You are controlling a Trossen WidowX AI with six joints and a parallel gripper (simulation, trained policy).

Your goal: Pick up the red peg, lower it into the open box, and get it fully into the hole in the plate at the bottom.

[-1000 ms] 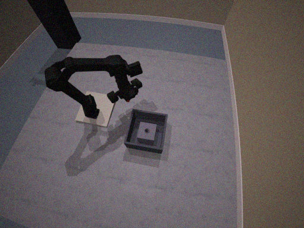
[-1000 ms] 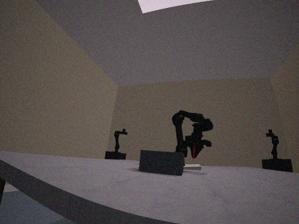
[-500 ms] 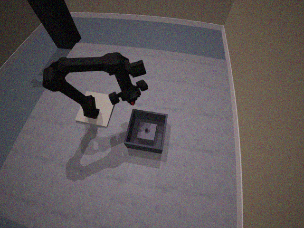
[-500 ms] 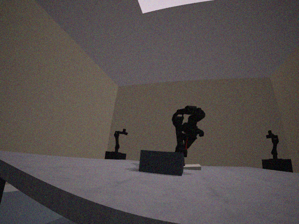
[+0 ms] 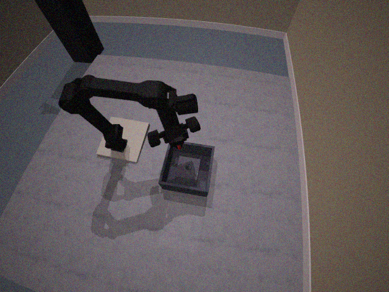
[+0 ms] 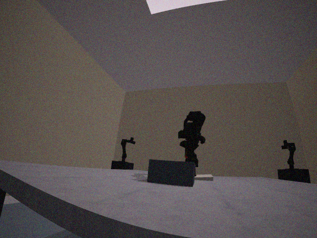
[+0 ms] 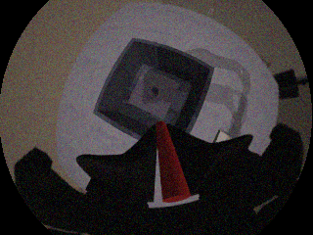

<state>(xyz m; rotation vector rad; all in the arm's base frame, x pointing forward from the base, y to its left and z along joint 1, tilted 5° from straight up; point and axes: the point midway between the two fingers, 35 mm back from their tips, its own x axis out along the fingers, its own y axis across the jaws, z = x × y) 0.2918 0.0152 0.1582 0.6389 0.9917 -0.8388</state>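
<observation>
My gripper (image 5: 178, 143) (image 7: 160, 127) is shut on the red peg (image 5: 179, 146) (image 7: 169, 166) (image 6: 185, 156), which points down from between the fingers. I hold it in the air above the rim of the open dark box (image 5: 207, 165) (image 6: 170, 172) (image 7: 113, 95), at the box's wall nearest the arm. The grey plate (image 5: 194, 164) (image 7: 171, 93) lies on the box floor, and its small dark hole (image 5: 188, 166) (image 7: 155, 91) is open. In the wrist view the peg's tip sits just past the box's near wall.
A white square base plate (image 5: 138, 132) (image 6: 204, 177) lies under the arm, left of the box. A tall dark post (image 5: 70, 28) stands at the back left corner. A pale strip runs along the foot of the walls. Two small robot arms (image 6: 124, 156) (image 6: 291, 163) stand beyond the table.
</observation>
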